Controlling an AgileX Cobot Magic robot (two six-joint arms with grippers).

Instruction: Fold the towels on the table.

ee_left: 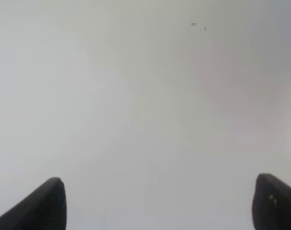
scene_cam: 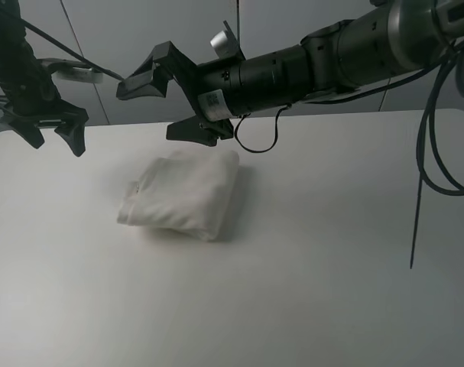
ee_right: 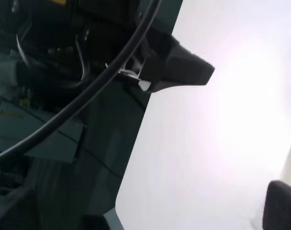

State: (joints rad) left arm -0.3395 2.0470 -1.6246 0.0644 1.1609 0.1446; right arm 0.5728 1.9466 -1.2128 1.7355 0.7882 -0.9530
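Towel (scene_cam: 184, 193) sits as a compact folded bundle on the bench (scene_cam: 316, 267), left of centre in ext. high view, a bit lumpy, one rolled edge toward the camera-left side. Left gripper (scene_cam: 170, 99) reaches across the middle and hangs just above the bundle's far edge, fingers spread wide, nothing between them, cloth not touched. Right gripper (scene_cam: 47, 130) hovers well apart at the far left edge of the bench, fingers also apart, empty.

Judgement: fold looks near done; step in hand = release and clear. To do it well, lift the left arm straight up before pulling away so a finger doesn't snag the top layer and undo the fold. If tidying is wanted, press lightly on the high far side, approx. where the bundle bulges.

L wrist view: two dark fingertips (ee_left: 44, 203) at the lower corners, wide gap, only bare pale bench surface between. No towel in view, though towel lies close to this gripper.

R wrist view: both fingers at the lower corners, clearly separated, other arm's gripper up top. Bench edge w/ rounded corner visible, dark clutter beyond. Pale sliver at the frame edge near the right-hand finger may be towel; can't tell.
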